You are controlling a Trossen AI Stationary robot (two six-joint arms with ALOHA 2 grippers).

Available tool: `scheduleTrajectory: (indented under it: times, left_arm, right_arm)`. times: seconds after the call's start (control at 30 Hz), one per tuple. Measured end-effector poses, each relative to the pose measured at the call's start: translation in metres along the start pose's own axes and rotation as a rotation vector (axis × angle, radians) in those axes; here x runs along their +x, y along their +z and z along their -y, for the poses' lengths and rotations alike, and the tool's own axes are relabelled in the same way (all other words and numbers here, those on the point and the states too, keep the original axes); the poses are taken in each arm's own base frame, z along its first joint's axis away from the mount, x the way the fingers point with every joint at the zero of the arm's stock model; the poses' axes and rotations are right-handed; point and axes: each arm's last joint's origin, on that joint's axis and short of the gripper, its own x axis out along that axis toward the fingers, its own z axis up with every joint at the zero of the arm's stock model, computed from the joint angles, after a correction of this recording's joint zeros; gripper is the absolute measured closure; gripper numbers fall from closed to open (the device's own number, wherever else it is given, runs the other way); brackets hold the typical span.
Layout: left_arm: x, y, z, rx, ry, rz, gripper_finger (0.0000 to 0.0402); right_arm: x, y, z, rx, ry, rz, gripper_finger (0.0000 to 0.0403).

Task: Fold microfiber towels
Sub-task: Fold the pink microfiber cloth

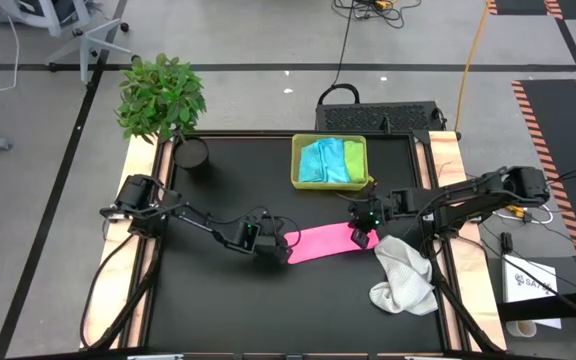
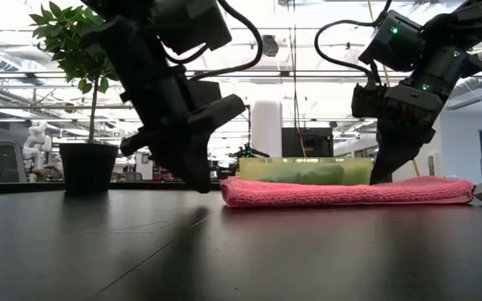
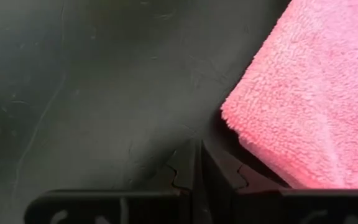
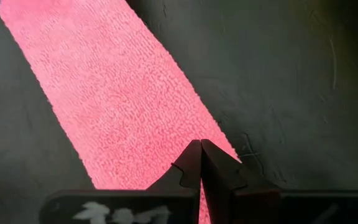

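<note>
A pink towel (image 1: 323,243) lies on the black table, folded into a long strip (image 2: 346,192). My left gripper (image 1: 284,246) is shut just off the strip's left end, and a pink corner (image 3: 303,106) shows right beside its fingers. My right gripper (image 1: 361,238) is shut at the strip's right end. A white towel (image 1: 404,276) lies crumpled near the table's right edge. A blue towel (image 1: 321,160) and a lime green towel (image 1: 354,158) lie in the tray. My left gripper stands close against the pink towel's left-end corner (image 3: 241,140); whether a finger's outer side touches it I cannot tell. My right gripper sets its shut fingertips (image 4: 199,152) on the towel's top face near its right end (image 4: 179,127), by a long edge. It comes slanting down from above. The towel lies flat on the table.
A yellow-green tray (image 1: 296,160) stands at the table's far middle, behind the pink strip in the low view (image 2: 258,170). A potted plant (image 1: 160,95) stands at the far left corner. Bare black table lies in front of the strip and to its left.
</note>
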Motion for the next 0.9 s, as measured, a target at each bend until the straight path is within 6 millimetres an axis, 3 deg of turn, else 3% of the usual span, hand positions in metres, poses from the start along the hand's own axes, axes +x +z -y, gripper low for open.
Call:
scheduleTrajectory:
  times: [0.23, 0.4, 0.67, 0.9]
  left_arm:
    - [-0.006, 0.006, 0.003, -0.046, -0.066, -0.005, 0.0376]
    - [-0.022, 0.019, 0.018, -0.075, -0.205, 0.126, 0.0376]
    - [0.004, 0.005, 0.018, -0.043, -0.152, 0.087, 0.0376]
    - [0.007, 0.0, 0.011, -0.012, -0.089, 0.039, 0.0376]
  right_arm:
    - [-0.007, 0.001, -0.002, 0.031, 0.041, 0.017, 0.0403]
    - [-0.012, 0.0, -0.007, 0.044, 0.065, 0.031, 0.0403]
    - [-0.012, -0.012, -0.009, 0.016, -0.074, -0.004, 0.0403]
    - [-0.012, -0.017, -0.009, 0.053, -0.087, -0.044, 0.0403]
